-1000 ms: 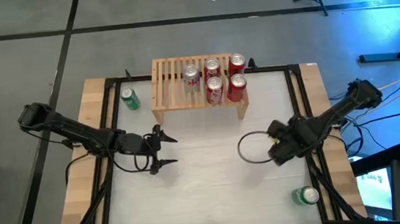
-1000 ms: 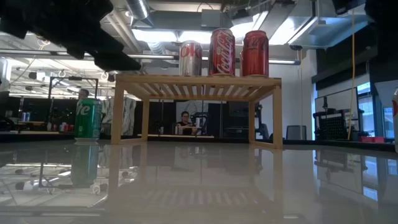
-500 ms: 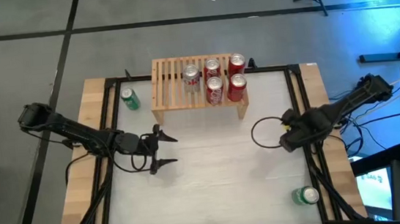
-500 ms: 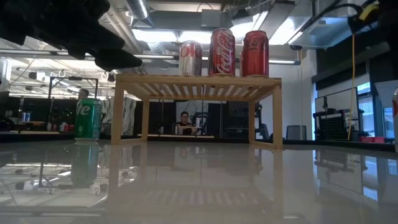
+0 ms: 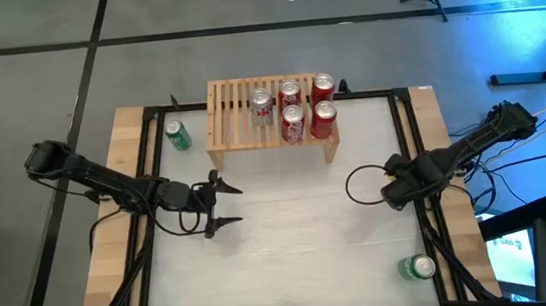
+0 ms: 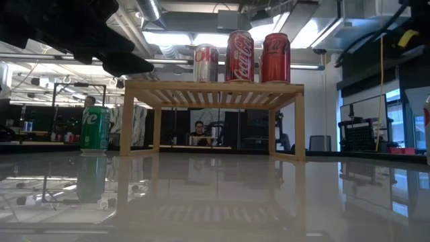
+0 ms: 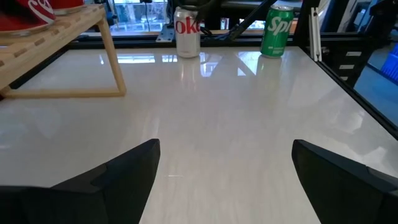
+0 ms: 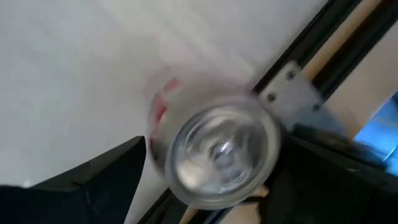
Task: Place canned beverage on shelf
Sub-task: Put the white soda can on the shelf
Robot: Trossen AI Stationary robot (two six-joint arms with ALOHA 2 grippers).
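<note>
Hovering released, the right hand (image 8: 205,180) is directly above a silver-topped can (image 8: 214,152).

The shelf (image 5: 271,115) is pale bare wood with a matt slatted top, and the cans (image 6: 243,57) on it are shiny printed metal. The bench (image 6: 222,195) top is white and glossy enough to mirror the shelf and a green can (image 6: 95,128). Its edges (image 5: 111,239) are light wood under a black metal frame (image 5: 425,168).
</note>
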